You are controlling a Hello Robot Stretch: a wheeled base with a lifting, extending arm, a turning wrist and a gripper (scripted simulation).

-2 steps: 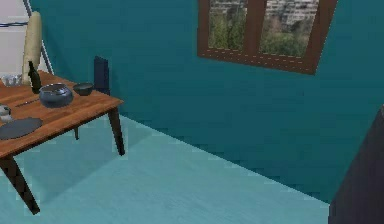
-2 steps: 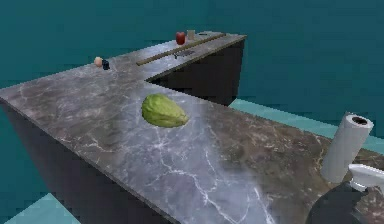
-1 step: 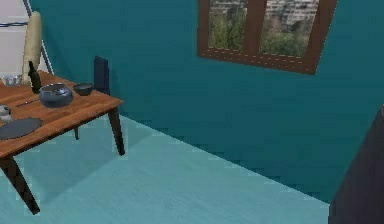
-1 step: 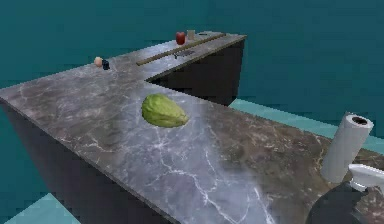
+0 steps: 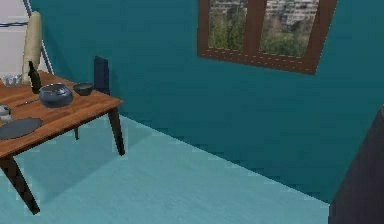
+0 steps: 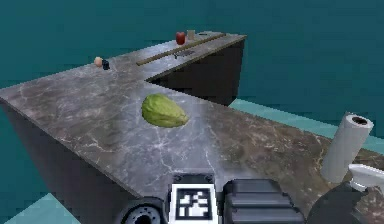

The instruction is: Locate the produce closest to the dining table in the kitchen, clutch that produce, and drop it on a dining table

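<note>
Produce, a green lumpy head (image 6: 164, 111), lies on the stone worktop (image 6: 70, 110), well apart from a small red thing (image 6: 181, 37) at the far end. We judge the finding done; grasping it and carrying it to the dining table (image 5: 90, 108) remain. Our gripper (image 6: 143, 212) sits low, and we cannot tell how its fingers stand.

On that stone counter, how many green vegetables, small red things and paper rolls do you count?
Green produce: 1
Small red thing: 1
Paper towel roll: 1
Total: 3
</note>
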